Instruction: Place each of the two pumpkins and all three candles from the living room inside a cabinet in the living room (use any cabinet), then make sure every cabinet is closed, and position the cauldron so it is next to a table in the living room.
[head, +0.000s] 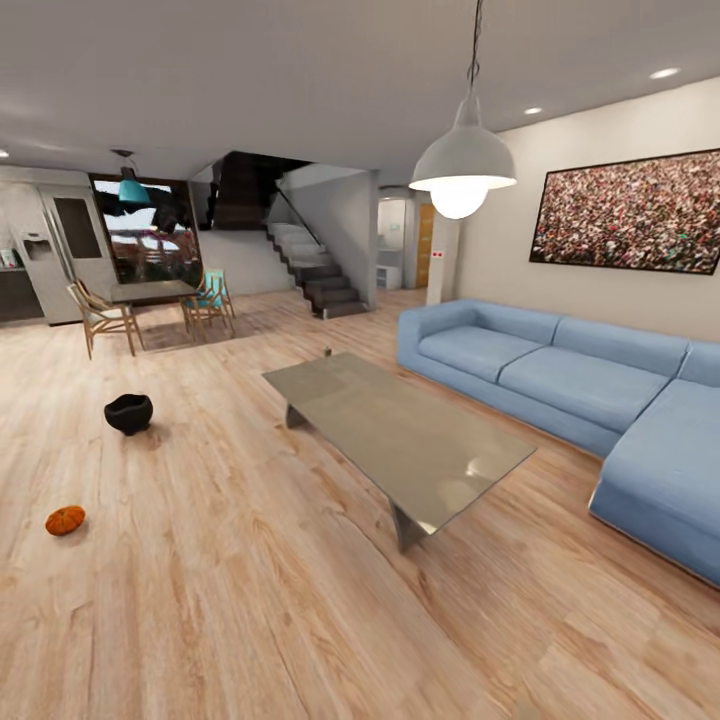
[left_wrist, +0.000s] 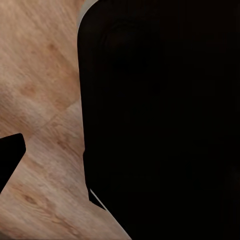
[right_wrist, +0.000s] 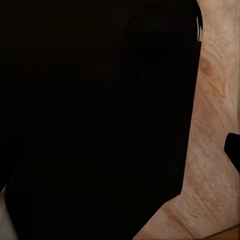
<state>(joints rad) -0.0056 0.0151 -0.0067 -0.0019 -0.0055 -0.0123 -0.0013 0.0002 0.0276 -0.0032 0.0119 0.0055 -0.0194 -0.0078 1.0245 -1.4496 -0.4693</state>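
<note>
One orange pumpkin (head: 65, 520) lies on the wood floor at the left of the head view. Farther back stands the black cauldron (head: 128, 413), on open floor well to the left of the low glass-topped table (head: 400, 430). A tiny dark object (head: 327, 352) on the table's far end is too small to identify. The candles and the cabinet are out of view. Each wrist view shows a dark robot body over floorboards. A black fingertip (left_wrist: 10, 155) cuts into the left wrist view's edge, and another fingertip (right_wrist: 232, 150) into the right wrist view's edge.
A long blue sectional sofa (head: 570, 380) runs along the right wall behind the table. A white pendant lamp (head: 462, 165) hangs over it. A dining table with chairs (head: 150, 300), a fridge and a staircase (head: 320, 270) stand at the back.
</note>
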